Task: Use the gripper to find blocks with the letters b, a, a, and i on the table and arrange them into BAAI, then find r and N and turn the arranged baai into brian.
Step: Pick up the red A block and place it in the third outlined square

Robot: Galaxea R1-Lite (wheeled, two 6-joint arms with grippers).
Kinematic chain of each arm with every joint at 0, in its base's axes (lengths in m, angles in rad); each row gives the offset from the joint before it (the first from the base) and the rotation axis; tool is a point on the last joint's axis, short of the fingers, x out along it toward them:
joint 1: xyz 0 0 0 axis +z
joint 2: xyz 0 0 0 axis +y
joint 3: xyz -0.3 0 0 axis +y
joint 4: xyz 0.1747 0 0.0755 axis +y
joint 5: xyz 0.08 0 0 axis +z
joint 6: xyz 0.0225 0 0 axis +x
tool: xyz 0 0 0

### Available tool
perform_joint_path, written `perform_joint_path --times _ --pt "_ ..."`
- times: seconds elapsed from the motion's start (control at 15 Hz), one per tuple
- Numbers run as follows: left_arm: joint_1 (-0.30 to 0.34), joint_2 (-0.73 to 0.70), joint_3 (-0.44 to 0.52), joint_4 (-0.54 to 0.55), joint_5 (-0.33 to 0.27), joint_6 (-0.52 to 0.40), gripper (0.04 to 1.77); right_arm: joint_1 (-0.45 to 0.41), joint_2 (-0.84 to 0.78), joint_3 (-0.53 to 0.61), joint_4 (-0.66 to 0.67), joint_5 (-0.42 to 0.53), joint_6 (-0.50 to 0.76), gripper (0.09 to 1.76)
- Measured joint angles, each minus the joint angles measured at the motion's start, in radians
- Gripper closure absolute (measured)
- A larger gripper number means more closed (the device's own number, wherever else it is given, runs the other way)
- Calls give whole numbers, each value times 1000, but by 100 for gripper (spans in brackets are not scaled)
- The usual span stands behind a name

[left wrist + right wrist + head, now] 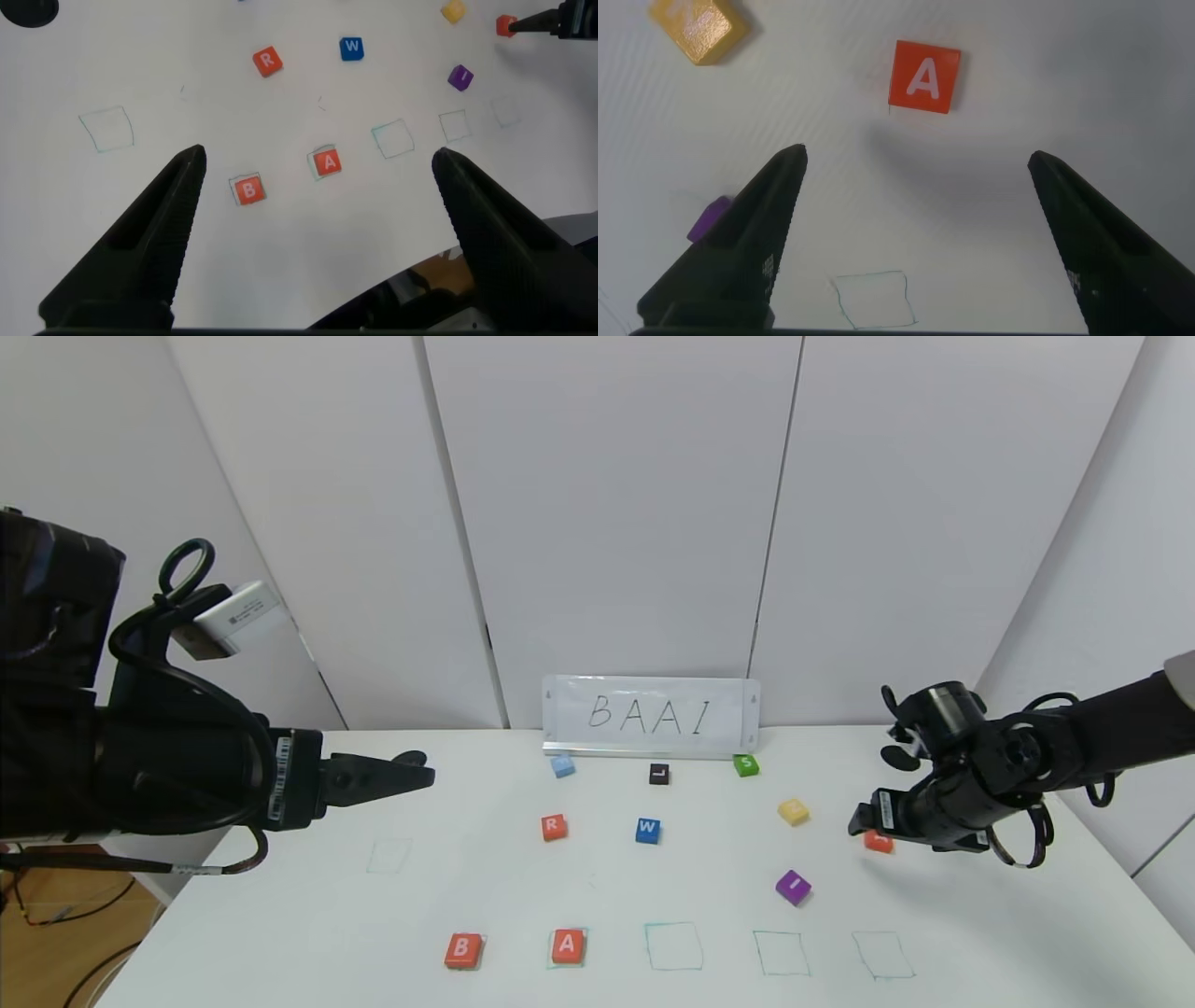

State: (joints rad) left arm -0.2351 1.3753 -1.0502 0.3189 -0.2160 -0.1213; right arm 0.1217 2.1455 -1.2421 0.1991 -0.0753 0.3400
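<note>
On the white table (pixel 308 933) the orange-red B block (pixel 464 950) and one A block (pixel 568 945) lie in green outlines near the front edge. The second A block (pixel 878 841) lies at the right, partly hidden by my right gripper (pixel 857 823), which hovers open just above it. In the right wrist view this A (pixel 924 77) lies beyond the open gripper (pixel 917 155). The purple I block (pixel 793 887) and the R block (pixel 554 827) lie loose. My left gripper (pixel 425 775) is open and empty, high at the left (pixel 318 154).
Three empty green outlines (pixel 673 945) follow the A. Blue W (pixel 648 831), yellow (pixel 794 811), green S (pixel 745 765), black L (pixel 659 774) and a light-blue block (pixel 562 765) lie mid-table. A BAAI sign (pixel 651 714) stands at the back.
</note>
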Motion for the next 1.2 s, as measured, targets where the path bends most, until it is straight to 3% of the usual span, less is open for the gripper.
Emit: perform_joint_path --times 1.2 --pt "-33 10 18 -7 3 1 9 -44 114 -13 -132 1 -5 14"
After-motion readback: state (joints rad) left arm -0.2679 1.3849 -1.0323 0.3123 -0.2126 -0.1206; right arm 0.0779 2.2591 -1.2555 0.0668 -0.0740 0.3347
